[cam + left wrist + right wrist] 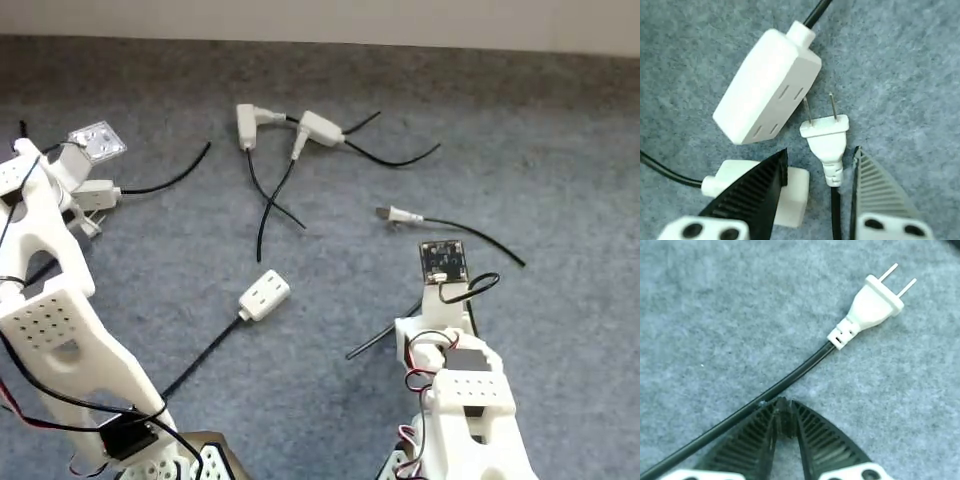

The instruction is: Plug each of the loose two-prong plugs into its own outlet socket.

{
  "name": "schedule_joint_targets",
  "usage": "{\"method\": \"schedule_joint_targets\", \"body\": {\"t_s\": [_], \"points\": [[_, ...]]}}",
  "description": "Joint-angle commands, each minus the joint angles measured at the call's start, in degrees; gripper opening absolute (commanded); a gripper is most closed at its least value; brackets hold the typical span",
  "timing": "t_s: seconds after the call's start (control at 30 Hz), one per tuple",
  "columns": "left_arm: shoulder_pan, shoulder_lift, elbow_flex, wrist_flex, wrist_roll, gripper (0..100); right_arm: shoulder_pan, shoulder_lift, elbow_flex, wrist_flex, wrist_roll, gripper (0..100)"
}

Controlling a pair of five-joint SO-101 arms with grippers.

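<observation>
My left gripper [821,150] is open, its fingers either side of a white two-prong plug [825,135] lying on the carpet. The plug's prongs point at a white outlet block [767,85] just ahead, with a small gap between them. A second white cord end [792,192] lies partly under one finger. My right gripper [784,405] is shut with nothing in it, its tips beside the black cord [790,380] of another loose plug [872,305]. In the high view that plug [400,214] is hidden under the right arm [455,370].
A white outlet block [265,295] on a black cord lies mid-carpet. Two white cord ends [246,125] [320,130] lie at the back with crossing black cords. The left arm [50,300] stands along the left edge. Grey carpet [560,160] covers the floor.
</observation>
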Motion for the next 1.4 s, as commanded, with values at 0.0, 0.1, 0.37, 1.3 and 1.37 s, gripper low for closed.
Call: {"method": "schedule_joint_targets", "body": {"t_s": [0.0, 0.1, 0.37, 1.3, 1.37], "points": [[-0.75, 1.36, -2.42, -0.35, -2.29, 21, -1.01, -0.31, -0.04, -0.84, 0.62, 0.7], [-0.48, 2.86, -2.51, -0.26, -2.20, 21, -1.01, -0.31, -0.04, -0.84, 0.62, 0.7], [1.98, 2.86, -2.77, 7.91, -0.44, 21, -1.10, -0.31, -0.04, -0.84, 0.62, 0.7], [8.92, 3.38, -2.68, 4.13, 19.25, 21, -1.10, -0.31, -0.04, -0.84, 0.62, 0.7], [8.92, 3.38, -2.68, 4.13, 19.25, 21, -1.10, -0.31, -0.04, -0.84, 0.62, 0.7]]}}
